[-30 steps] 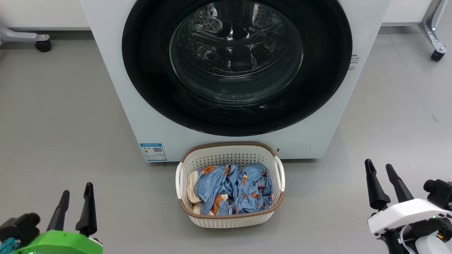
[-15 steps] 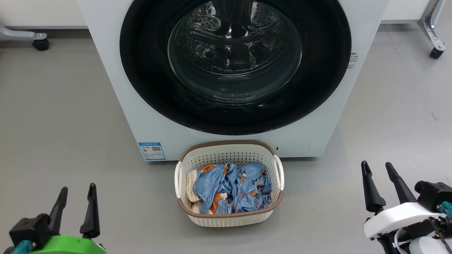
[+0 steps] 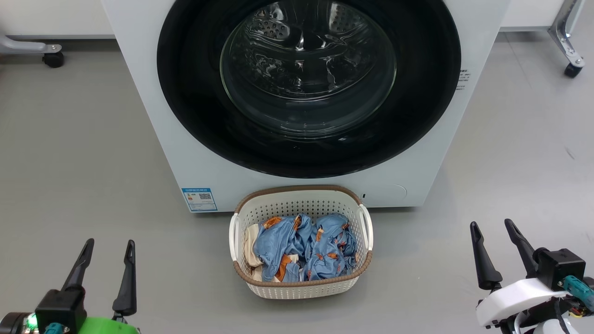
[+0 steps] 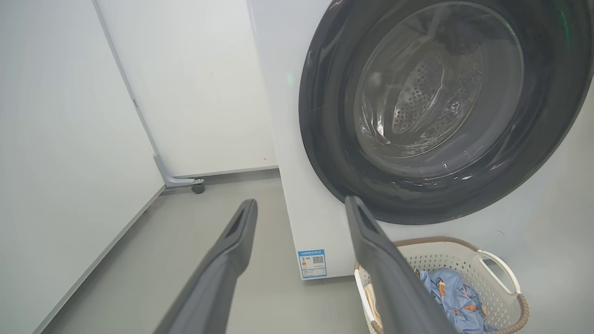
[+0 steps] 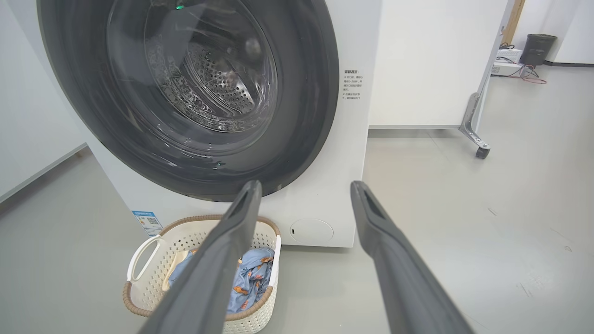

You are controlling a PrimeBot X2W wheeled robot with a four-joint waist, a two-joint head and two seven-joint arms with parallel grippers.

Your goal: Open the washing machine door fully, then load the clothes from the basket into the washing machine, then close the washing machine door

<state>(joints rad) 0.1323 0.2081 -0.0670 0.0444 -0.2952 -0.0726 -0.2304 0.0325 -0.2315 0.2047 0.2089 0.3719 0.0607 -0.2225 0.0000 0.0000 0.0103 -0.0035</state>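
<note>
Two grippers: left gripper [image 3: 110, 242] and right gripper [image 3: 491, 223] are hovering low over the grey floor [image 3: 69, 162], one on each side of the basket [image 3: 301, 290], both spread wide and holding nothing.
Washing machine [image 3: 139, 93]: is standing square ahead, its door [image 3: 195, 116] lying shut against the front and the steel drum [image 3: 274, 30] showing through the glass.
Basket: is sitting on the floor just in front of the machine, below the door, well apart from both grippers.
Clothes [image 3: 301, 248]: are lying crumpled inside the basket, blue print on top, cream cloth along the robot's left side.
Head view: is taking in both grippers and the basket together.
Left wrist view: is adding a white wall panel [image 4: 195, 93] and a castor foot [image 4: 198, 188] beside the machine, with the blue label [image 4: 312, 263] appearing between the fingers [image 4: 222, 264].
Right wrist view: is adding a round cover [image 5: 311, 230] low on the machine front, printed text [image 5: 353, 86] beside the door, and a dark bin [image 5: 537, 48] far across the room.
</note>
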